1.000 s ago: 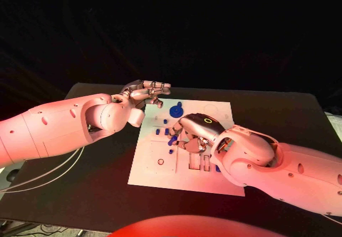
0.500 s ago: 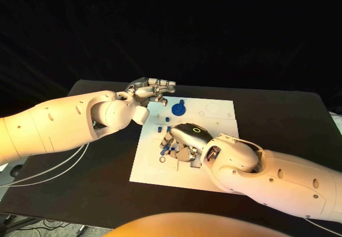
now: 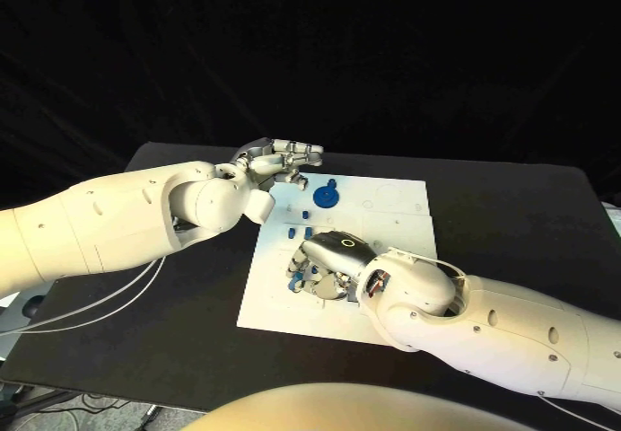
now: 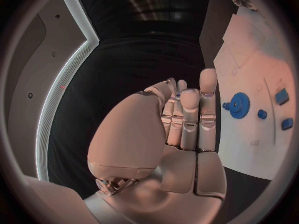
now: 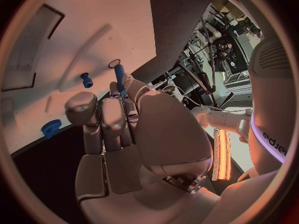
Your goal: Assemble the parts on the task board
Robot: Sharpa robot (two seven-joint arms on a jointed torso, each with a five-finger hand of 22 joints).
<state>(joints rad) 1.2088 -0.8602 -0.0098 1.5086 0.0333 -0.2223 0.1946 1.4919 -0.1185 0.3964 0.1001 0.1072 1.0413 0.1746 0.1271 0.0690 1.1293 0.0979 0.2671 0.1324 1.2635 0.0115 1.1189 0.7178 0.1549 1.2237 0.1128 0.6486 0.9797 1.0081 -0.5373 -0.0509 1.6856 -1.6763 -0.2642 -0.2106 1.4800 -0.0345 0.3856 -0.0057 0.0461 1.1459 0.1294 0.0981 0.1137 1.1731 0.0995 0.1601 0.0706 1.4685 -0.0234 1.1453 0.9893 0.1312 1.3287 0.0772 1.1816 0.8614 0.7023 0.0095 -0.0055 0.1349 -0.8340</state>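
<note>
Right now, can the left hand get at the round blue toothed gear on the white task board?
Probably yes: the left hand hovers just beside the round blue gear on the white task board, with nothing between them; the right hand works nearer the robot.

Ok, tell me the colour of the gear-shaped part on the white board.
Blue; the toothed gear part shows best in the left wrist view.

The right hand (image 3: 330,256) blocks the board's (image 3: 389,296) left middle; the gear (image 3: 324,195) stands far; the board's far right part lies bare.

No text, label, number or sign can be read with certainty on the board.
</note>
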